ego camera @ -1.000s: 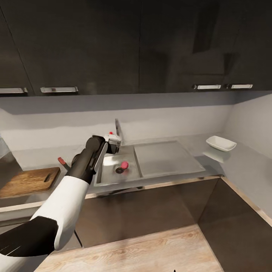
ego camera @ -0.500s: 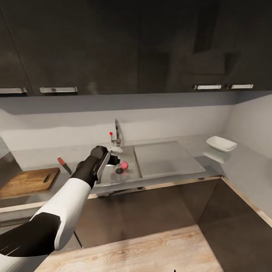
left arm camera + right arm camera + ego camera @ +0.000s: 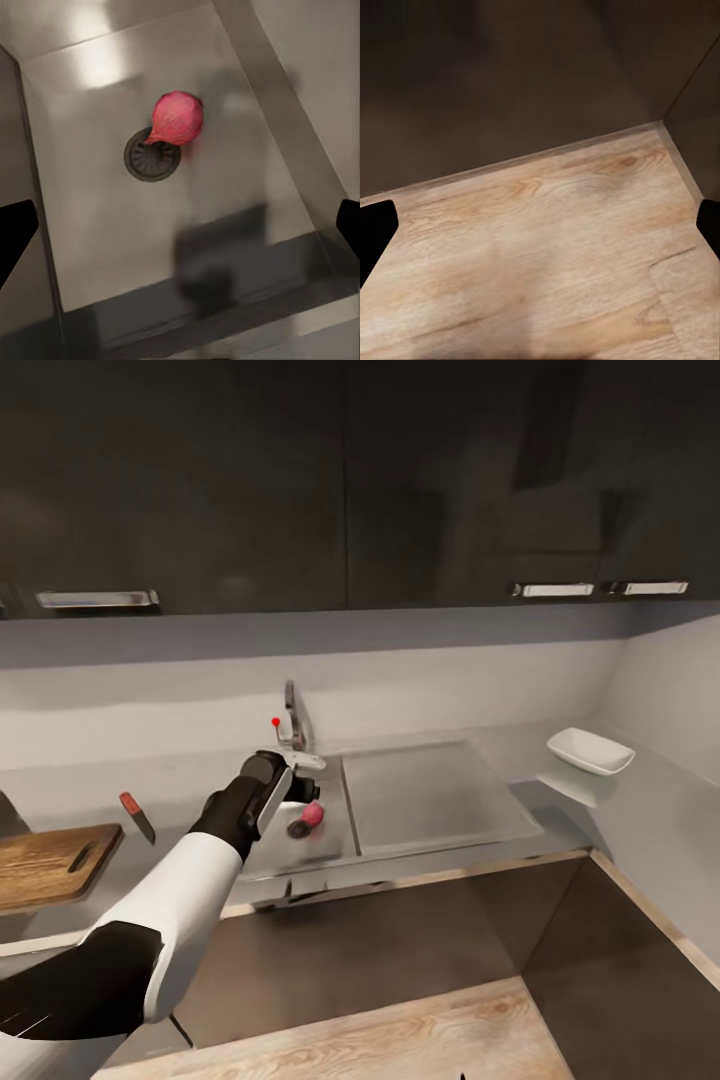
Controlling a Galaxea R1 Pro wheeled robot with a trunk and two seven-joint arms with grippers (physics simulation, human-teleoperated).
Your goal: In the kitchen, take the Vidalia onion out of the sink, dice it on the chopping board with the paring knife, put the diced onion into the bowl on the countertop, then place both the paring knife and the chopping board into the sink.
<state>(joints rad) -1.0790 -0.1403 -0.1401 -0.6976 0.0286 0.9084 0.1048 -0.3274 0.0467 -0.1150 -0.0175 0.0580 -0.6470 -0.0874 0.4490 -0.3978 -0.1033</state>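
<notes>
**Observer:** Where is your left gripper?

**Operator:** My left gripper [image 3: 305,785] hangs over the sink [image 3: 330,850], just left of the onion. In the left wrist view its fingertips [image 3: 16,232] sit at the two side edges of the picture, so the jaws are spread wide with nothing between them.

**Observer:** And the onion?

**Operator:** The onion [image 3: 178,118] lies on the basin floor, touching the rim of the round drain [image 3: 152,157]. From the head view I see it as a small pink bulb [image 3: 313,815] near the basin's right wall, beside the flat drainboard [image 3: 425,795].

**Observer:** What surrounds the sink?

**Operator:** The tap [image 3: 290,720] with its red knob stands at the far edge of the basin. To the left on the countertop [image 3: 190,785] lies the knife [image 3: 136,816], handle pointing away from me, blade toward the near edge. The wooden board [image 3: 50,863] is further left, just beside the knife but apart from it. The white bowl [image 3: 590,750] sits far right on the countertop, well apart from the sink.

**Observer:** Your right gripper?

**Operator:** In the right wrist view my right gripper [image 3: 540,225] points down at the wood floor [image 3: 547,255] near the dark cabinet fronts [image 3: 510,82]. Its fingertips also show at the two side edges, spread wide and holding nothing.
</notes>
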